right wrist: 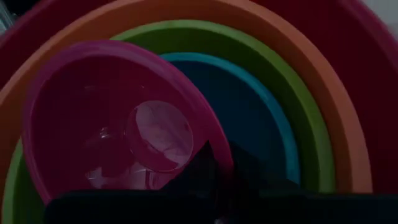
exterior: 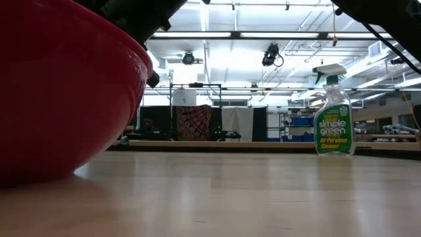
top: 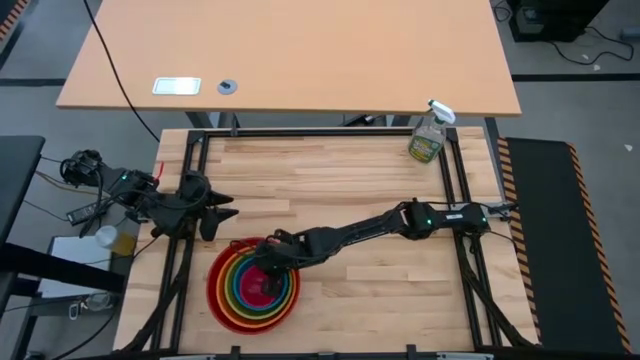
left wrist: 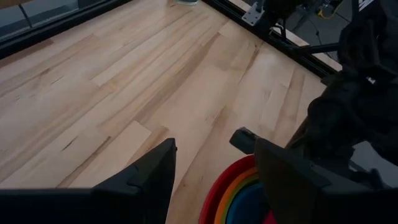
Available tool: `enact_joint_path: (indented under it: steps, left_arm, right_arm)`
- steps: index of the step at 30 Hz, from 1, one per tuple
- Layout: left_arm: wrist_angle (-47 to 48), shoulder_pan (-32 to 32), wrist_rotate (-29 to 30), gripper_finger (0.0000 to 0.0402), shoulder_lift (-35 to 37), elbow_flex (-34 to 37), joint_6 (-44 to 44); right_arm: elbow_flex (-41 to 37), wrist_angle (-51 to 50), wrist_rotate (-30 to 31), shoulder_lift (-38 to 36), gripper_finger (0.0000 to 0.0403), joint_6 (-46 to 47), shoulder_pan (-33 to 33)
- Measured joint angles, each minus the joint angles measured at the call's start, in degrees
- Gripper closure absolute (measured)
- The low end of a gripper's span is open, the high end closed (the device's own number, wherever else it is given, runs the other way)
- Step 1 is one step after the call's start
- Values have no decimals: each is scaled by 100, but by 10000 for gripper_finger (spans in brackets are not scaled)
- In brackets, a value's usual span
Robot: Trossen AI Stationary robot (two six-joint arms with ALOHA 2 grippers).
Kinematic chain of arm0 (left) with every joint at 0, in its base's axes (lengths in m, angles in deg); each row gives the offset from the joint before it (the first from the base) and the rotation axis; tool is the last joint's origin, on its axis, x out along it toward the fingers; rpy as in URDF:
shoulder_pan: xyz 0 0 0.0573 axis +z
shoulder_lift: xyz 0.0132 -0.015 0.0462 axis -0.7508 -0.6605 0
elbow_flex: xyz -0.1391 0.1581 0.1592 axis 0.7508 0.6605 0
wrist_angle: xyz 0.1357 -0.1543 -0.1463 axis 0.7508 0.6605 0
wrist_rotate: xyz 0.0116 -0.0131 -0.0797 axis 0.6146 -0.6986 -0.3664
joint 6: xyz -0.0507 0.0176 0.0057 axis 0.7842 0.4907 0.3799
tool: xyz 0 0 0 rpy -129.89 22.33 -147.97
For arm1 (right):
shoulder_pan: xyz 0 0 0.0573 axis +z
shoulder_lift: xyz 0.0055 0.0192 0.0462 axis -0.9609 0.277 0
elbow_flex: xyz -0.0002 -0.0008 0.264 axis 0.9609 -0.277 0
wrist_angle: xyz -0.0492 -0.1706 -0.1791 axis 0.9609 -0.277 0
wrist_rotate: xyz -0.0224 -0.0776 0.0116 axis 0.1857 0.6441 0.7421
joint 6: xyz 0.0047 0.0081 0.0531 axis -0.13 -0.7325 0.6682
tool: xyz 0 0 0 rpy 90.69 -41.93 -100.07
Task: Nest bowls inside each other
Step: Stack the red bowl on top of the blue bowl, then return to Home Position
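Note:
Several bowls sit nested near the table's front left: red outermost, then orange, lime green and blue. The magenta bowl lies tilted inside the blue one, toward one side of it. My right gripper reaches in from the right, slanting down over the stack, shut on the magenta bowl. My left gripper hangs open above the table's left edge, just beyond the stack, touching nothing. In the low view only the red bowl's wall shows. My right gripper holds the magenta bowl by its rim, on the side nearest the arm. One finger seems to be inside the bowl and the other outside. The fingers slant down from the table's right. The bowl sits tilted within the blue bowl.
A clear spray bottle with a green label stands at the table's far right corner. Black frame rails run along the table's sides. A bare wooden stretch lies between the stack and the bottle. A second desk stands beyond.

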Motion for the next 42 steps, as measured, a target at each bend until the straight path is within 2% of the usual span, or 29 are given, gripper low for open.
enact_joint_path:
  steps: [4, 11, 15, 19, 24, 27, 34, 42]
  left_arm:
    - [-4, -2, -1, 180, 0, 0, 0]
    - [-2, 0, 1, 180, 0, 0, -6]
    - [-2, -2, 0, 180, 0, 0, -8]
    - [4, 0, -2, 180, 0, -2, -24]
    - [45, -13, -4, 180, -2, -2, -20]
    - [11, -46, 5, 180, -2, -2, -274]
    - [-155, -171, 616, 180, 135, -1, -933]
    - [-420, -173, 652, 210, 873, 634, -1088]
  right_arm:
    - [-2, -1, -147, 4, 337, 0, -8]
    - [2, -40, -455, -44, 243, 6, -72]
    - [178, -297, -503, -252, 204, 79, -197]
    - [155, -648, -207, -610, 191, 199, -316]
    - [153, -1661, 608, -1039, 198, -225, -310]
    - [104, -2057, 804, -1219, 203, -462, -299]
    - [-1022, -1553, 501, -1887, 210, -608, -491]
    - [-3691, 112, 351, -3756, 212, -510, -830]
